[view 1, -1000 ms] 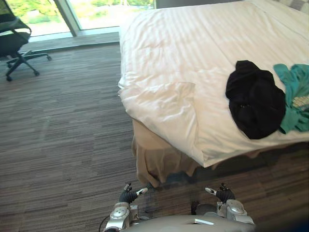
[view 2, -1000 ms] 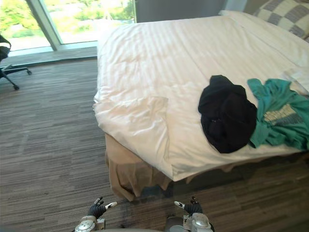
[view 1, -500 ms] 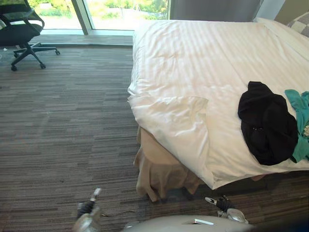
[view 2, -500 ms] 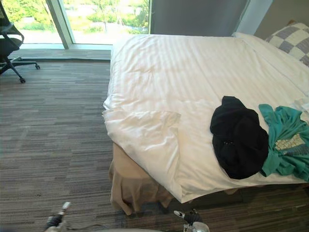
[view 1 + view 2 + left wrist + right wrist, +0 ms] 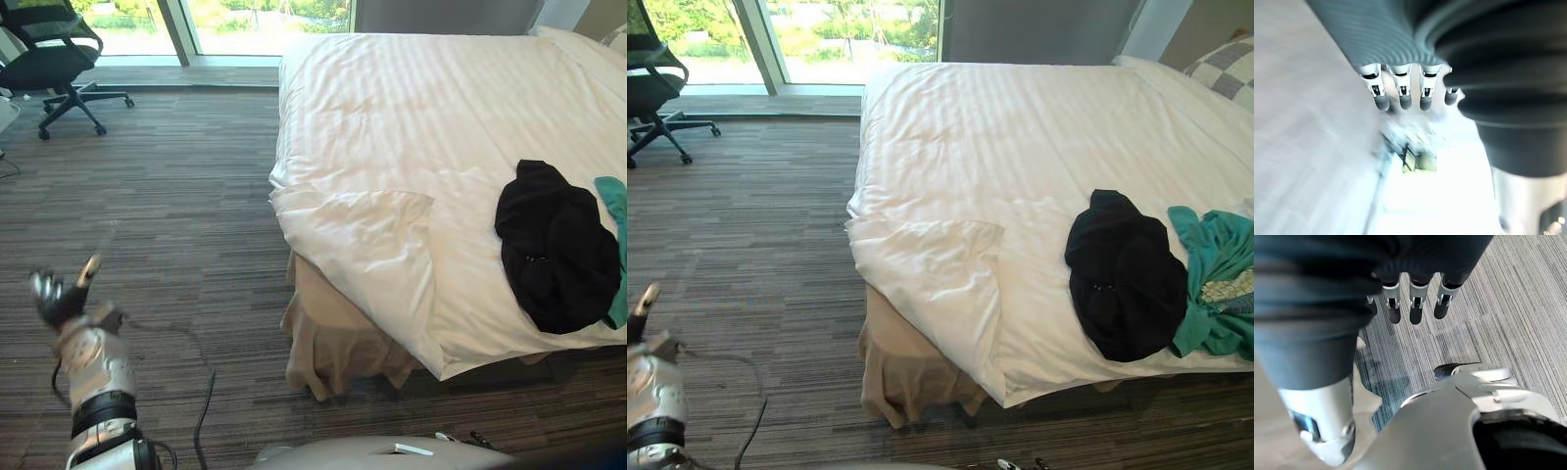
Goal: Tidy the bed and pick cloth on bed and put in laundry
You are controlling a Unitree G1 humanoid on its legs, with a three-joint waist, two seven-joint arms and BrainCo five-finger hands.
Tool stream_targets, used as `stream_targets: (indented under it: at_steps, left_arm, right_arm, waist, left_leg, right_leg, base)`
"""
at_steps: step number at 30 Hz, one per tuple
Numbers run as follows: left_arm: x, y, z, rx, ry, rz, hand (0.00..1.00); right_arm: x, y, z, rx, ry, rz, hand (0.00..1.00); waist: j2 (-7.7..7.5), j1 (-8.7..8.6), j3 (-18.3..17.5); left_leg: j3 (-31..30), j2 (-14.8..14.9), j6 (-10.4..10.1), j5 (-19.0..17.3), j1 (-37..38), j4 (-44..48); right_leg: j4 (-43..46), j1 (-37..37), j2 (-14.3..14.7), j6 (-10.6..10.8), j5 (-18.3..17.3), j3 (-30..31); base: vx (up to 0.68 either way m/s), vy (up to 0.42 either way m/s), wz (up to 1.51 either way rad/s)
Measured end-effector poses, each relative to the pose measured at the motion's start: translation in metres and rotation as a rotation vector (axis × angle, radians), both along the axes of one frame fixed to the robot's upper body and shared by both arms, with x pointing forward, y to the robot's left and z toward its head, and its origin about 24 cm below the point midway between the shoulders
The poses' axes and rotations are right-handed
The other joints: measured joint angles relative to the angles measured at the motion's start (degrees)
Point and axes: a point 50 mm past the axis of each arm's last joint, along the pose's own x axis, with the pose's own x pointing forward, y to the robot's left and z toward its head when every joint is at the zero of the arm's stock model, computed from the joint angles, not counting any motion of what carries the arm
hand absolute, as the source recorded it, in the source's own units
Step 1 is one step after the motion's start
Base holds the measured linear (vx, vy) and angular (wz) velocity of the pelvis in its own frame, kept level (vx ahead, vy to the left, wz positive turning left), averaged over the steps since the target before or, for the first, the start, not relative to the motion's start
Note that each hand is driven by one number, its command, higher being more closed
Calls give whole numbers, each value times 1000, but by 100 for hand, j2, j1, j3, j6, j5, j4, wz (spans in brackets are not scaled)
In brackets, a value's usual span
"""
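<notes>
A black cloth [image 5: 554, 250] lies crumpled on the white duvet [image 5: 411, 117] near the bed's near edge. A teal shirt [image 5: 1220, 284] lies right beside it and touches it. The duvet's near corner [image 5: 358, 245] is folded back and rumpled, baring a beige bed skirt [image 5: 328, 343]. My left hand [image 5: 59, 294] is raised over the carpet far to the left of the bed, fingers [image 5: 1400, 95] relaxed and holding nothing. My right hand [image 5: 1415, 308] hangs low over the carpet in front of the bed, fingers loose and empty.
A black office chair [image 5: 54, 59] stands at the back left by the floor-length window [image 5: 265, 15]. Striped grey carpet [image 5: 176, 196] runs from me to the bed. A checked pillow [image 5: 1225, 64] lies at the head of the bed, back right.
My left arm has swung up and out to the left. The right hand is still at the lower edge of the eye views. The camera has shifted; the clothes have not moved.
</notes>
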Motion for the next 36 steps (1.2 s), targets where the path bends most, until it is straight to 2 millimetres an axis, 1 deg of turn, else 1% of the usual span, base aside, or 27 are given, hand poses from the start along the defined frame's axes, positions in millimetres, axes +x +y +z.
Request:
stream_targets:
  at_steps: [2, 3, 4, 5, 6, 8, 9, 10, 11, 13, 14, 15, 18, 19, 20, 21, 22, 24, 26, 27, 29, 30, 32, 33, 34, 35, 36]
  left_arm:
    - [13, -23, 15, 162, 9, -100, 0]
    - [15, -29, 17, 196, 14, -120, 0]
    - [20, -41, 19, 240, 16, -158, 0]
    - [24, -55, 21, 292, 19, -212, 0]
    - [27, -62, 21, 314, 20, -238, 0]
    - [33, -86, 22, 392, 28, -329, 0]
    - [33, -91, 21, 406, 33, -347, 0]
    - [35, -98, 19, 440, 49, -379, 0]
    - [38, -106, 18, 476, 64, -413, 0]
    - [45, -120, 19, 530, 80, -476, 0]
    - [47, -125, 19, 548, 80, -493, 0]
    - [51, -134, 20, 586, 83, -528, 0]
    - [56, -151, 21, 677, 96, -582, 0]
    - [62, -162, 26, 726, 86, -610, 0]
    - [65, -166, 29, 744, 76, -620, 0]
    - [70, -172, 34, 762, 59, -632, 0]
    - [73, -174, 36, 780, 60, -633, 0]
    - [81, -178, 42, 812, 63, -631, 0]
    - [93, -185, 60, 861, 27, -616, 0]
    - [96, -187, 68, 878, 6, -608, 0]
    - [106, -194, 96, 931, -55, -569, 0]
    - [108, -197, 102, 943, -71, -559, 0]
    - [112, -208, 126, 1008, -134, -522, 0]
    - [114, -210, 132, 1030, -148, -507, 0]
    - [116, -216, 144, 1068, -170, -489, 0]
    - [116, -218, 150, 1085, -185, -481, 0]
    - [114, -228, 165, 1126, -234, -461, 0]
  right_arm:
    - [-1, 1, 0, 5, 1, -2, 0]
    - [-1, 1, 0, 7, 0, -2, 0]
    - [-1, 0, 0, 9, -3, -10, 0]
    - [-2, -1, 0, 11, -3, -24, 0]
    - [-3, -1, 0, 12, -3, -30, 0]
    - [-5, -1, 0, 13, -3, -31, 0]
    - [-5, -2, 0, 12, -7, -30, 0]
    - [-4, -2, 1, 7, -15, -23, 0]
    - [-4, -3, 2, 5, -19, -21, 0]
    - [-5, -4, 2, 3, -20, -22, 0]
    - [-5, -3, 2, 3, -20, -22, 0]
    - [-6, -3, 2, 4, -20, -24, 0]
    - [-10, -3, 2, 0, -14, -26, 0]
    - [-14, -4, 3, -6, -10, -30, 0]
    - [-15, -5, 3, -9, -10, -31, 0]
    - [-16, -6, 3, -12, -4, -32, 0]
    - [-17, -6, 3, -13, -3, -32, 0]
    - [-16, -6, 3, -15, -5, -32, 0]
    - [-12, -5, 3, -16, -15, -39, 0]
    - [-10, -3, 3, -16, -18, -42, 0]
    - [1, 3, 3, -10, -45, -63, 0]
    - [4, 4, 3, -9, -57, -66, 0]
    - [19, 5, 8, -24, -122, -61, 0]
    - [23, 5, 10, -27, -138, -59, 0]
    - [30, 6, 12, -34, -165, -59, 0]
    - [33, 7, 14, -36, -178, -59, 0]
    - [41, 7, 17, -46, -214, -60, 0]
  waist:
    - [37, -33, -18]
    - [40, -39, -19]
    - [63, -59, -18]
    - [67, -58, -16]
    - [69, -60, -16]
    - [96, -94, -6]
    - [103, -131, -10]
    - [120, -225, -18]
    - [136, -267, -13]
    - [139, -267, -12]
    - [139, -269, -12]
    - [121, -297, -16]
    - [132, -387, -19]
    - [143, -411, -38]
    - [143, -420, -37]
    - [137, -469, -34]
    - [131, -514, -30]
    - [113, -545, -10]
    - [32, -564, 116]
    - [8, -551, 165]
    - [-82, -573, 344]
    - [-98, -560, 383]
    - [-85, -540, 442]
    - [-82, -543, 477]
    - [-90, -541, 538]
    - [-91, -538, 565]
    - [-98, -537, 603]
  left_leg:
    - [23, -4, 110, -65, 3, 77]
    - [40, -6, 111, -65, 16, 93]
    - [62, 8, 111, -65, 47, 104]
    - [175, 10, 113, -66, 99, 100]
    - [208, 8, 115, -67, 116, 102]
    - [352, 5, 127, -75, 196, 87]
    - [365, 6, 134, -79, 201, 88]
    - [381, 10, 143, -84, 190, 75]
    - [437, 22, 153, -90, 181, 50]
    - [530, 38, 155, -91, 189, -28]
    - [528, 41, 155, -91, 188, -71]
    - [583, 35, 173, -42, 192, -125]
    - [625, 43, 161, 39, 198, -218]
    - [631, 43, 148, 134, 197, -347]
    - [640, 42, 132, 170, 192, -406]
    - [651, 41, 102, 283, 180, -568]
    - [655, 41, 124, 314, 169, -633]
    - [659, 38, 105, 407, 38, -715]
    - [680, 30, 89, 458, -164, -691]
    - [681, 25, 99, 477, -237, -682]
    - [717, 33, 114, 499, -523, -569]
    - [770, 42, 105, 491, -601, -511]
    - [831, 86, 90, 333, -942, -227]
    - [840, 109, 86, 289, -996, -146]
    - [867, 145, 66, 177, -1126, 82]
    - [902, 177, 57, 123, -1188, 185]
    - [990, 247, 32, -3, -1408, 529]
  right_leg:
    - [14, 8, 2, -3, 3, 24]
    - [17, 8, 1, -19, 15, 39]
    - [18, 9, 18, -70, 53, 66]
    - [24, 7, 23, -71, 57, 195]
    - [24, 3, 23, -70, 57, 240]
    - [21, -17, 27, -66, 59, 341]
    - [15, -27, 29, -66, 59, 342]
    - [9, -61, 36, -66, 59, 343]
    - [8, -119, 54, -66, 59, 361]
    - [-15, -215, 89, -63, 55, 429]
    - [-37, -233, 98, -62, 52, 439]
    - [-60, -287, 108, -66, 44, 490]
    - [-60, -318, 119, -71, 30, 505]
    - [-50, -379, 128, -73, 32, 508]
    - [-47, -426, 133, -77, 34, 515]
    - [-36, -523, 150, -90, 43, 527]
    - [-34, -566, 156, -100, 50, 532]
    - [-34, -723, 163, -142, 79, 545]
    - [8, -957, 168, -130, 169, 651]
    - [15, -1023, 162, -85, 201, 654]
    - [63, -1275, 155, 74, 330, 706]
    - [81, -1343, 156, 78, 336, 729]
    - [174, -1627, 164, 88, 347, 799]
    - [194, -1654, 158, 87, 349, 813]
    - [242, -1706, 167, 85, 350, 822]
    - [283, -1741, 183, 85, 350, 827]
    - [401, -1862, 215, 84, 350, 863]
  base:
    - [-70, 1, -8]
    - [-89, -16, -18]
    - [-84, -17, -29]
    - [-91, -15, -31]
    - [-106, -15, -34]
    - [-121, -28, -35]
    - [-124, -48, -29]
    - [-162, -66, -23]
    - [-147, -58, -26]
    - [-146, -57, -34]
    - [-197, -86, -35]
    - [-160, -75, -26]
    - [-161, -73, -12]
    - [-143, -70, 0]
    - [-132, -71, 1]
    - [-73, -40, 1]
    - [-99, -56, 2]
    - [-59, -33, -2]
    - [-29, -22, -9]
    - [-10, -16, 4]
    - [0, 0, 0]
    - [6, -28, -13]
    - [33, -16, -10]
    - [59, -1, -5]
    - [52, 7, -4]
    - [55, 4, -4]
    - [37, 0, -2]
